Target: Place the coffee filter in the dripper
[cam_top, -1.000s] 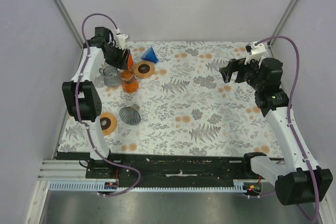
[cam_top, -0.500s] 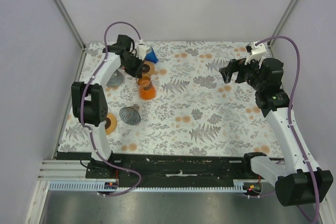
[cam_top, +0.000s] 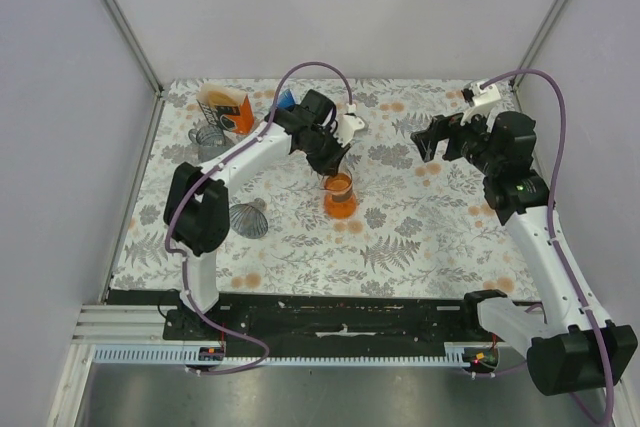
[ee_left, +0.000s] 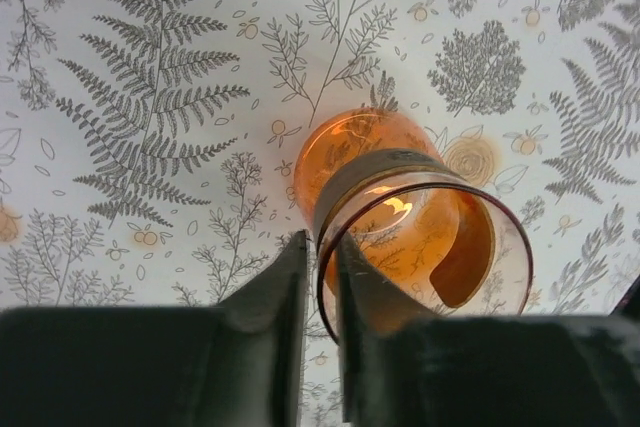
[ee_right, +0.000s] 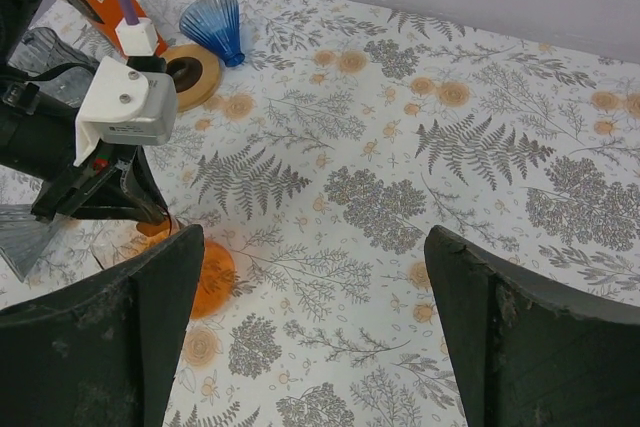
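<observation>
An orange glass pour-over vessel with a dark band at its neck is near the middle of the table. My left gripper is shut on its rim, one finger outside and one inside the glass. I cannot tell whether it touches the table. Paper coffee filters stand in an orange holder at the back left. A blue cone dripper lies behind the left arm. A clear ribbed dripper lies at the left front. My right gripper is open and empty, to the right of the vessel.
A clear glass cup stands at the back left next to the filter holder. The right wrist view shows a brown ring beside the blue dripper, and the orange vessel under the left gripper. The side walls stand close to the mat's edges.
My left gripper has carried the orange vessel from the back left to the middle of the table. The filter holder is now uncovered. The right arm has barely moved.
</observation>
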